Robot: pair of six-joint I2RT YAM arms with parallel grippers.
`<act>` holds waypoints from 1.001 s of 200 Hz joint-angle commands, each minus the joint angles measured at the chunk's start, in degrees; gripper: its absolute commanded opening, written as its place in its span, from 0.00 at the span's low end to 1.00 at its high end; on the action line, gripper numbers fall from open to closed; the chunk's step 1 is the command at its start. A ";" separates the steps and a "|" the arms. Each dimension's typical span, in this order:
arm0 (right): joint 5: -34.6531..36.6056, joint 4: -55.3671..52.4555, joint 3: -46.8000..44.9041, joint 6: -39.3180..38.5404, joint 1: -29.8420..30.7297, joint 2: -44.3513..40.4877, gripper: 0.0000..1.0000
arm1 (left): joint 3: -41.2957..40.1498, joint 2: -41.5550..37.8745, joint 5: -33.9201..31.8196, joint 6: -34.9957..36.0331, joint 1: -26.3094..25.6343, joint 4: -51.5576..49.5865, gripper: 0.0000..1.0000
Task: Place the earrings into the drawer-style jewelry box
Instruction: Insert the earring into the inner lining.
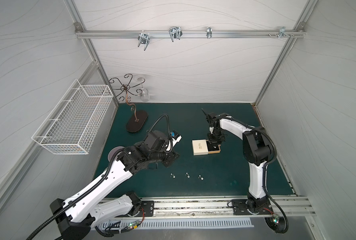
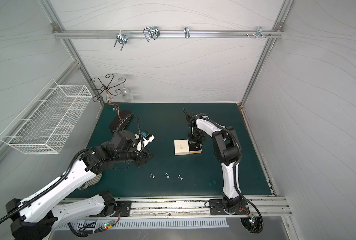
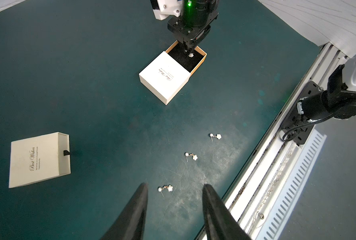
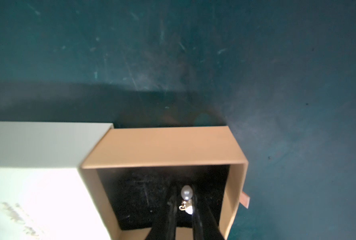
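The drawer-style jewelry box (image 1: 200,147) (image 2: 181,147) is a white sleeve with its tan drawer (image 4: 162,145) pulled out to the right. My right gripper (image 4: 184,191) (image 3: 187,51) reaches down into the drawer, its jaws a little apart. One pearl earring (image 4: 186,196) (image 3: 191,55) lies between them on the black lining. Three more earrings (image 1: 173,175) (image 1: 187,175) (image 1: 201,177) lie in a row on the green mat near the front. My left gripper (image 3: 175,185) (image 1: 171,159) hovers open above the mat with nothing in it. The leftmost earring (image 3: 166,188) lies just beyond its tips.
A second, closed white box (image 3: 39,160) lies on the mat left of the open one. A curly metal stand on a dark oval base (image 1: 136,122) holds a hanging glass (image 1: 144,95) at the back left. A white wire basket (image 1: 73,122) hangs on the left wall. A metal rail (image 1: 193,204) runs along the front.
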 commanded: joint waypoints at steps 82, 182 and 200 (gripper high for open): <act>-0.93 -2.45 1.80 -0.05 -0.39 -3.36 0.17 | 0.29 -1.05 0.91 1.17 -0.24 2.02 0.47; 0.36 -1.95 1.74 -0.30 -0.55 -1.43 0.11 | 0.18 -1.22 1.17 1.25 -0.24 2.28 0.48; 0.34 -1.86 1.66 -0.33 -0.66 -1.27 0.11 | 0.17 -1.26 1.17 1.27 -0.32 2.29 0.48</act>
